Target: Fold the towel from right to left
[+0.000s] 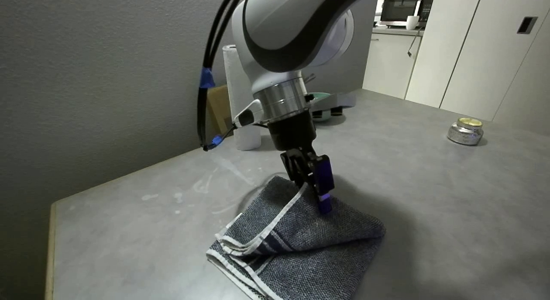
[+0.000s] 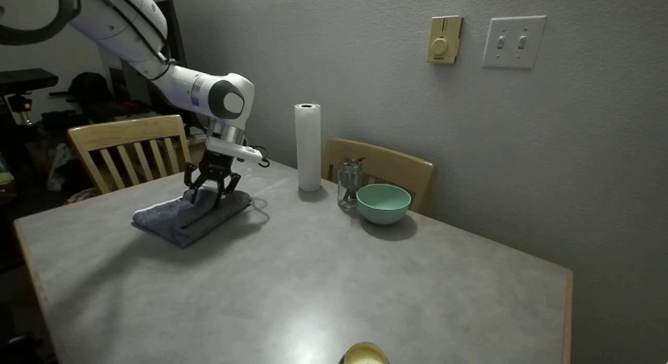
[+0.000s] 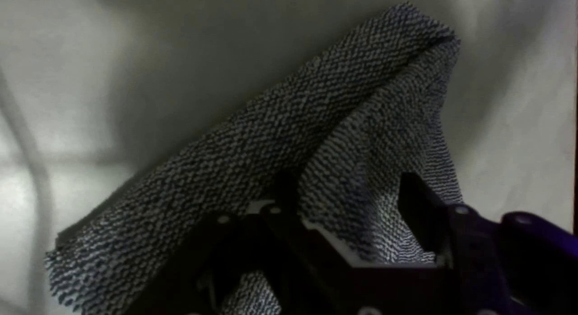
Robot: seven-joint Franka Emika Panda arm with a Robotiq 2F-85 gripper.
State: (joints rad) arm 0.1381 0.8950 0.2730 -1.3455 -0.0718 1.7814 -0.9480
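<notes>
Both jaws stood apart, astride a raised ridge of your dark grey, white-edged, folded cloth towel [image 1: 300,235], presumably so you could pinch its upper layer.

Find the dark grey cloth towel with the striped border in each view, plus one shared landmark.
In an exterior view: towel, bottom centre.
In an exterior view: towel, left of centre.
Wrist view: towel, lower left to upper right.
Shared landmark: black two-fingered gripper, at the towel in all three.
</notes>
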